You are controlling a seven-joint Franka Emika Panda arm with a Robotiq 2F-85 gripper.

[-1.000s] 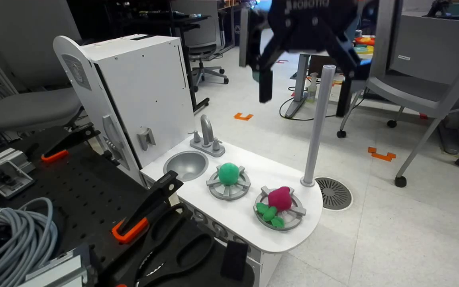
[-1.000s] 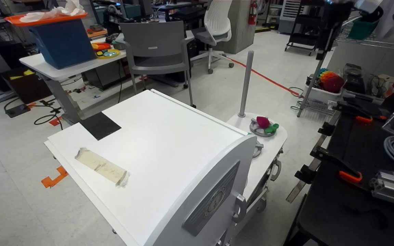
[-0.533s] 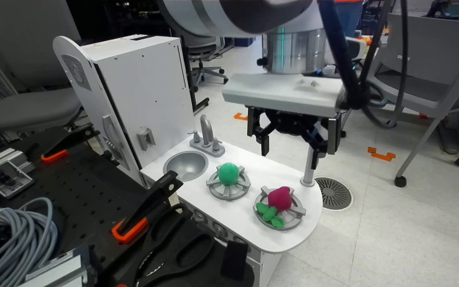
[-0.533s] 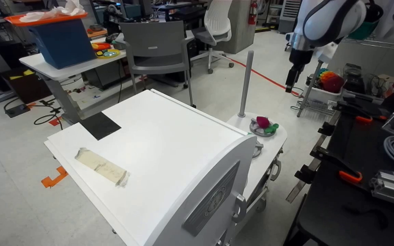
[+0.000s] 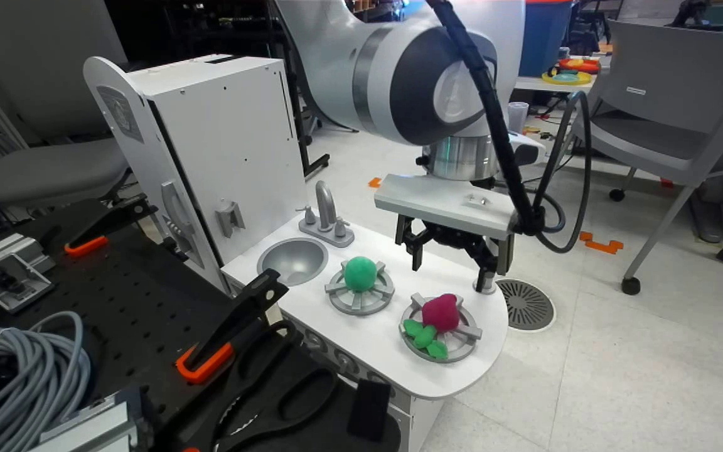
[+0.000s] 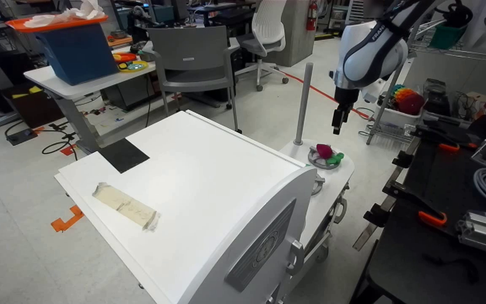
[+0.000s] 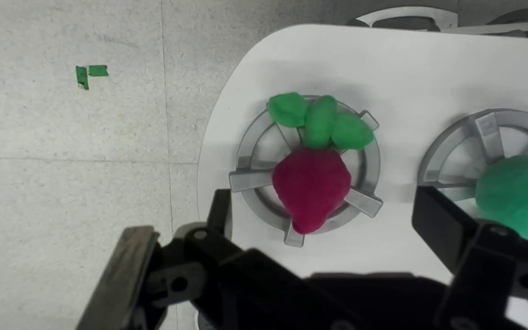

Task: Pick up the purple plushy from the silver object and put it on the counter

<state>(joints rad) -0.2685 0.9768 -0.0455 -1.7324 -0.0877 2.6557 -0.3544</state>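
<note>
The purple plushy (image 5: 441,312) is a magenta lumpy toy with green leaves. It lies on the silver object (image 5: 462,348), a round ring with raised bars like a burner, on the white counter (image 5: 368,339). The plushy shows in the exterior view (image 6: 324,151) and in the wrist view (image 7: 312,185). My gripper (image 5: 450,274) is open and empty above the counter, higher than the plushy and apart from it. In the wrist view the fingers (image 7: 321,201) stand wide on both sides, with the plushy's lower tip ahead between them.
A green ball toy (image 5: 360,274) sits on a second silver ring (image 5: 359,306) beside it. A grey upright pole (image 6: 304,105) rises from the counter's edge. A sink (image 5: 294,260), faucet (image 5: 326,213) and tall white cabinet (image 5: 230,138) stand at the far end.
The arm has come down toward the counter, and the gripper is now lower and nearer the plushy. The gripper stays open. The plushy and rings have not moved.
</note>
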